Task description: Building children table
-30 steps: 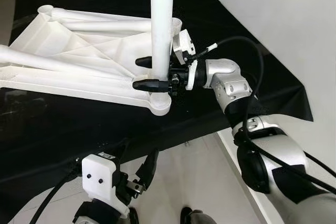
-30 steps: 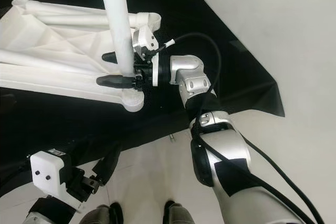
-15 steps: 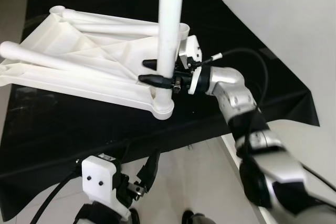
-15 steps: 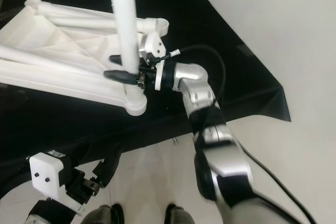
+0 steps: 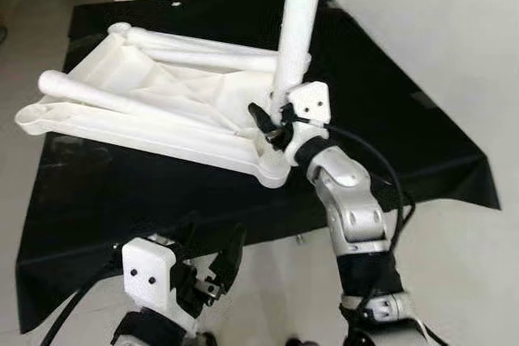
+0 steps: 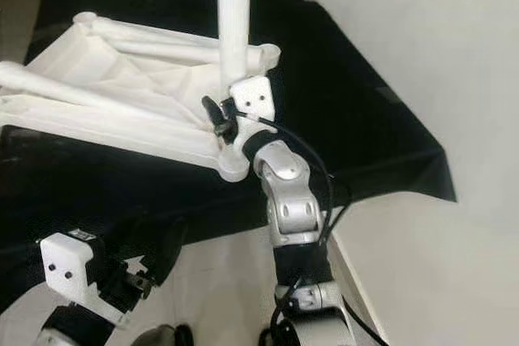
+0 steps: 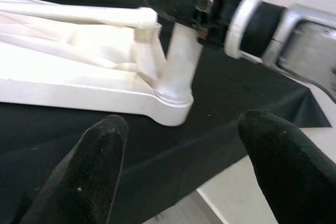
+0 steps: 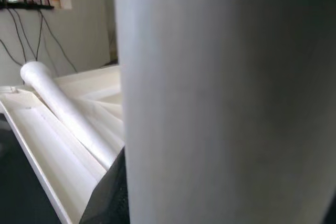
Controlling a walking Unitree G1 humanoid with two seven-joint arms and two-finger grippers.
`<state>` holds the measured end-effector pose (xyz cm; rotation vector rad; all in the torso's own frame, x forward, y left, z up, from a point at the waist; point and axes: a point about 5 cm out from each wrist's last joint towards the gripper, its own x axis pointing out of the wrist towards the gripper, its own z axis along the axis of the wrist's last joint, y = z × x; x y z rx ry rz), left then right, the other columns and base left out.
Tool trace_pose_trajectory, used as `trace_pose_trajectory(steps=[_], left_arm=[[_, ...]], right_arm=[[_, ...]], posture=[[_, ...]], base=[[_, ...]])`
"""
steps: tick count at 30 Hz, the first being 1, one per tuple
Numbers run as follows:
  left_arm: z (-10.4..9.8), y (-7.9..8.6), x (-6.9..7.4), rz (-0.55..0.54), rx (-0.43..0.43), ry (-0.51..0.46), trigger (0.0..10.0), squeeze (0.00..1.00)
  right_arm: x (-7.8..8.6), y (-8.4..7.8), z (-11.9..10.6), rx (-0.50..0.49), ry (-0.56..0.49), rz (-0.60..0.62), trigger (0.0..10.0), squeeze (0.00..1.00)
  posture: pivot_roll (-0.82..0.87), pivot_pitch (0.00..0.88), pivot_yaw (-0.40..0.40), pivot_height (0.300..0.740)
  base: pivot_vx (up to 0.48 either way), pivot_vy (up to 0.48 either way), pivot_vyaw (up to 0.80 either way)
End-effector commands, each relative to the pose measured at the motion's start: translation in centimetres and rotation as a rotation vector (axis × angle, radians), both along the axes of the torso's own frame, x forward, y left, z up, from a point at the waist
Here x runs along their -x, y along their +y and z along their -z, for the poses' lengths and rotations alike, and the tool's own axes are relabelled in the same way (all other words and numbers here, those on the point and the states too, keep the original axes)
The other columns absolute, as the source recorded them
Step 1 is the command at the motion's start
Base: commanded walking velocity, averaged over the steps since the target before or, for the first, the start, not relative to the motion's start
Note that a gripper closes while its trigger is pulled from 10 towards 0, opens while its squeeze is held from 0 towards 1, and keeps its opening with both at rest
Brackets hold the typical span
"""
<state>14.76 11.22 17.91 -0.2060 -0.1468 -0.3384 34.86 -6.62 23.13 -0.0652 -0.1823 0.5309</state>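
A white plastic table top [image 5: 146,111] lies upside down on a black-draped table [image 5: 389,119]. A white table leg [image 5: 296,30] stands upright in the socket at its near right corner. My right gripper [image 5: 272,119] is shut on the table leg just above the socket, and the leg [image 8: 220,103] is very close in the right wrist view. Below the table's near edge, my left gripper [image 5: 219,261] hangs open. Its black fingers [image 7: 97,166] stand wide apart with nothing between them, facing the leg's socket [image 7: 176,103].
Another white leg [image 5: 89,95] slants across the top's near left part, and a further one [image 5: 203,42] runs along its far edge. The black cloth hangs over the near edge [image 5: 105,241]. Pale floor lies to the right, below the table.
My right arm has swung from the right of the leg round to its near side, still gripping it. The whole view has shifted, so the camera moved. The left gripper keeps its place.
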Motion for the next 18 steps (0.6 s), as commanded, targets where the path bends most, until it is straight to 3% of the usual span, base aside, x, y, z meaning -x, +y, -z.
trace_pose_trajectory(steps=[1, 2, 4, 5, 6, 8, 10, 12, 13, 14, 16, 17, 18], left_arm=[[0.6, 0.0, 0.1, -0.001, -0.007, 0.030, 10.0, 0.00], [0.6, 0.0, 0.0, -0.005, -0.007, 0.028, 10.0, 0.00], [0.6, 0.0, 0.0, -0.006, -0.006, 0.026, 10.0, 0.00], [0.6, 0.0, -0.1, -0.006, -0.006, 0.025, 10.0, 0.00], [0.5, 0.0, -0.1, -0.006, -0.006, 0.025, 10.0, 0.00], [0.5, 0.0, -0.1, -0.005, -0.005, 0.024, 10.0, 0.00], [0.5, 0.0, -0.1, -0.005, -0.005, 0.024, 10.0, 0.00], [0.5, 0.0, -0.2, -0.004, -0.006, 0.021, 10.0, 0.00], [0.5, 0.0, -0.2, -0.004, -0.006, 0.021, 10.0, 0.00], [0.5, 0.0, -0.2, -0.005, -0.007, 0.020, 10.0, 0.00], [0.5, 0.0, -0.2, -0.005, -0.007, 0.019, 10.0, 0.00], [0.5, 0.0, -0.3, -0.005, -0.008, 0.018, 10.0, 0.00], [0.5, 0.0, -0.3, -0.005, -0.008, 0.018, 10.0, 0.00]], right_arm=[[-0.2, 0.9, 2.0, -0.012, 0.103, -0.004, 0.0, 0.00], [-0.3, 1.0, 1.6, -0.002, 0.098, -0.023, 10.0, 0.00], [-0.1, 1.3, 1.2, 0.016, 0.092, -0.044, 10.0, 0.00], [0.1, 1.7, 0.6, 0.027, 0.068, -0.084, 10.0, 0.69], [0.1, 2.1, -0.1, 0.035, 0.041, -0.152, 10.0, 1.00], [0.1, 2.6, -1.3, 0.021, 0.021, -0.251, 10.0, 1.00], [0.1, 2.6, -1.3, 0.021, 0.021, -0.251, 10.0, 1.00], [-0.2, 2.9, -2.9, 0.039, -0.044, -0.416, 10.0, 1.00], [-0.2, 2.9, -2.9, 0.039, -0.044, -0.416, 10.0, 1.00], [-0.3, 3.0, -3.3, 0.113, -0.072, -0.598, 10.0, 1.00], [-0.2, 3.0, -3.2, 0.150, -0.070, -0.661, 10.0, 1.00], [-0.4, 2.9, -3.1, 0.212, -0.083, -0.710, 10.0, 0.92], [-0.4, 2.9, -3.1, 0.212, -0.083, -0.710, 10.0, 0.92]], posture=[[0.07, 0.248, -0.044, 0.740], [0.07, 0.248, -0.045, 0.740], [0.07, 0.248, -0.046, 0.740], [0.07, 0.248, -0.045, 0.740], [0.07, 0.247, -0.044, 0.740], [0.07, 0.244, -0.045, 0.740], [0.07, 0.244, -0.045, 0.740], [0.08, 0.243, -0.044, 0.740], [0.08, 0.243, -0.044, 0.740], [0.08, 0.243, -0.042, 0.740], [0.08, 0.243, -0.042, 0.740], [0.09, 0.242, -0.044, 0.740], [0.09, 0.242, -0.044, 0.740]], base=[[0.000, 0.000, 0.00], [0.000, 0.000, 0.00], [0.000, 0.000, 0.00], [0.000, 0.000, 0.00], [0.000, 0.000, 0.00], [0.000, 0.000, 0.00], [0.000, 0.000, 0.00], [0.000, 0.000, 0.00], [0.000, 0.000, 0.00], [0.000, 0.000, 0.00], [0.000, 0.000, 0.00], [0.000, 0.000, 0.00], [0.000, 0.000, 0.00]])
